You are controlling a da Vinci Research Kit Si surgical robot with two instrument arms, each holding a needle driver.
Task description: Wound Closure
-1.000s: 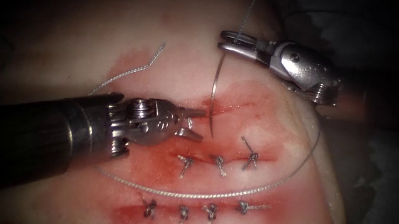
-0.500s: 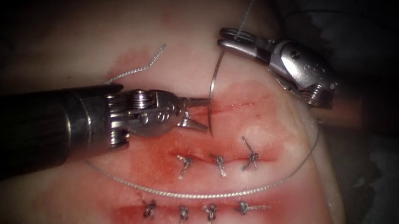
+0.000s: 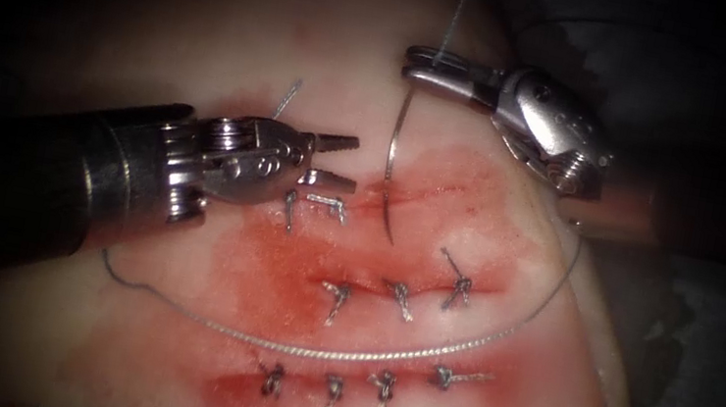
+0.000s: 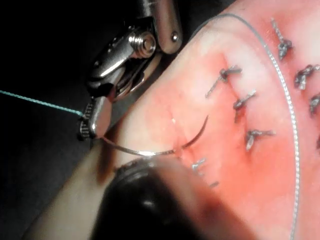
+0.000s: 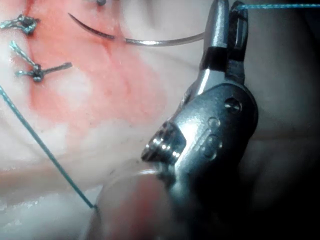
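Dark background surrounds the tissue (image 3: 237, 72), wet with red fluid (image 3: 272, 267) around three rows of knotted stitches (image 3: 397, 294). At its far edge the right end effector (image 3: 420, 62) is clamped on the blunt, thread-bearing end of the needle (image 3: 392, 154), whose curve hangs below it and passes through the tissue at the cut (image 3: 425, 193), the tip out on the near side. Thread (image 3: 397, 351) arcs below the stitches. Left of the needle, the left end effector (image 3: 340, 162) holds nothing, jaws narrowly parted.
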